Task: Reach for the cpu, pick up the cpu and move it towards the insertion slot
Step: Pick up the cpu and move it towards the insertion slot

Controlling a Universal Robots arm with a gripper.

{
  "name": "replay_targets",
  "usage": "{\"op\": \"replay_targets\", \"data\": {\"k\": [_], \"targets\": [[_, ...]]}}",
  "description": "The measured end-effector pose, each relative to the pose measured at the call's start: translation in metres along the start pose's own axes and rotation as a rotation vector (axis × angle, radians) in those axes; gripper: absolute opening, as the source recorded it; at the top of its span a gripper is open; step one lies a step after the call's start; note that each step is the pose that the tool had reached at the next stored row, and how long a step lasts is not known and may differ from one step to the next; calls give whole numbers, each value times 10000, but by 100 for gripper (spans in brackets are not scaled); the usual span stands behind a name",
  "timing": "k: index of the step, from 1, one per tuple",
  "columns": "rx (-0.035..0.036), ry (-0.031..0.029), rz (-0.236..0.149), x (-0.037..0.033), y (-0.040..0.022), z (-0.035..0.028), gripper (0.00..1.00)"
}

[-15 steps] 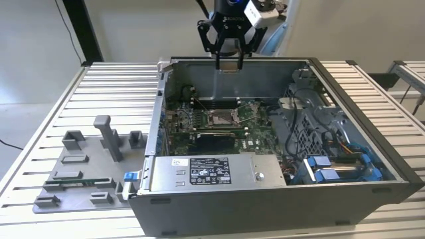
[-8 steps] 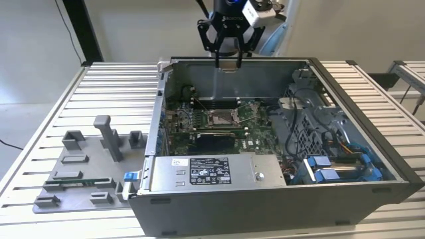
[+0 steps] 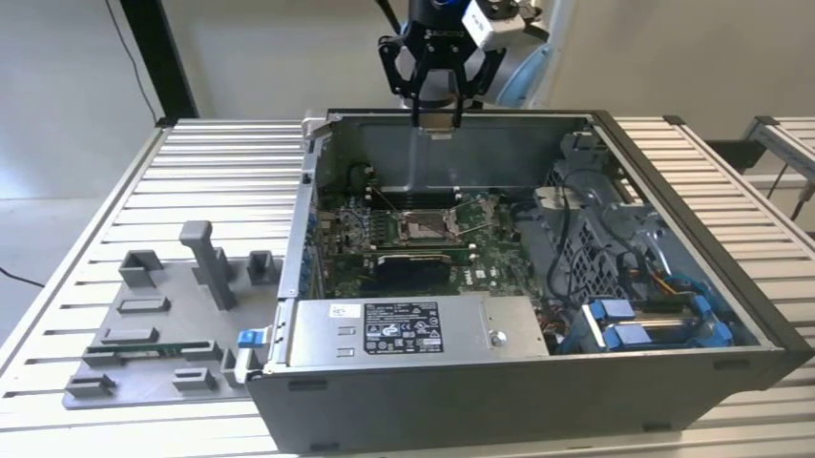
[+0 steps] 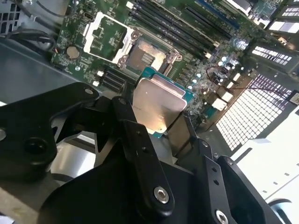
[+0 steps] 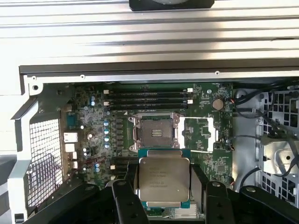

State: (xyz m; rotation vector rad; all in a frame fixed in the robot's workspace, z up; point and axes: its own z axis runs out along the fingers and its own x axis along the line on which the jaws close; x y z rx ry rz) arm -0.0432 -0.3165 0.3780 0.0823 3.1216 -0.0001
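My gripper hangs above the board in the open computer case, shut on the cpu. In both wrist views the cpu is a silvery square chip with a teal edge, clamped between the black fingers. The insertion slot lies below on the green board, its metal frame swung open and its dark centre bare. In the first wrist view the insertion slot sits just beyond the cpu's far edge; in the second wrist view the insertion slot is also just past the chip.
A grey fixture plate with upright blocks lies on the slatted table at the exterior view's left. Inside the case are memory sticks, a power supply, cables and a blue drive bay.
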Motion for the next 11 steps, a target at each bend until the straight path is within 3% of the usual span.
{"op": "replay_targets", "data": {"k": [11], "targets": [[-1, -1, 0, 0, 1, 1, 0]]}}
